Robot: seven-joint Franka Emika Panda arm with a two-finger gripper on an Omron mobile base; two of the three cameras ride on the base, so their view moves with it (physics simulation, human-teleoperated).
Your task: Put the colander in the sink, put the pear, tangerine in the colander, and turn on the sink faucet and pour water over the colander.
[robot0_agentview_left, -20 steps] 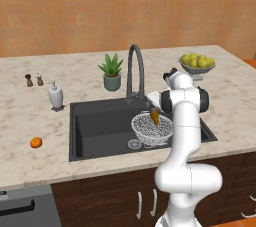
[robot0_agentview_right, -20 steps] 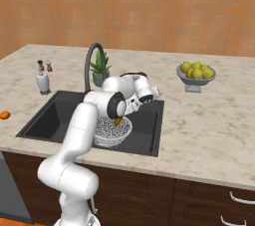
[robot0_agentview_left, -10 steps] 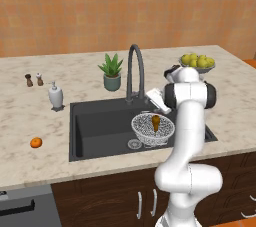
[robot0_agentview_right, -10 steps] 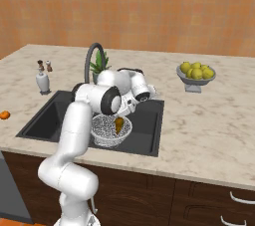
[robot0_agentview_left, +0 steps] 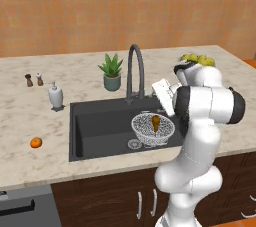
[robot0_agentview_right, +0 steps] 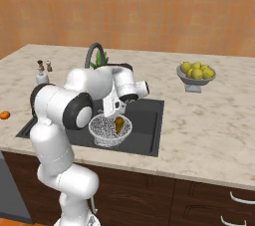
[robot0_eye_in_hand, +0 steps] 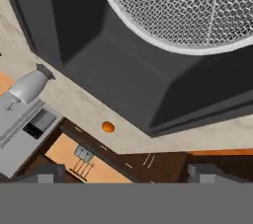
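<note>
Hand view, jaws: spread wide, both dark tips at the bottom edge, nothing between them.
Gripper [robot0_agentview_right: 118, 104]: hangs above the colander, clear of it.
Colander [robot0_agentview_left: 153, 128]: white mesh bowl in the right part of the sink, beside the drain.
Pear [robot0_agentview_left: 156, 121]: inside the colander, narrow end down.
Sink [robot0_agentview_left: 100, 126]: dark basin set in the speckled counter [robot0_agentview_left: 30, 116].
Faucet [robot0_agentview_left: 135, 71]: dark gooseneck behind the basin, spout arching forward.
Tangerine [robot0_agentview_left: 36, 142]: on the counter left of the sink, well apart from it.
Soap bottle [robot0_agentview_left: 55, 96]: by the sink's back left corner.
Fruit bowl [robot0_agentview_right: 195, 73]: far right on the counter.
</note>
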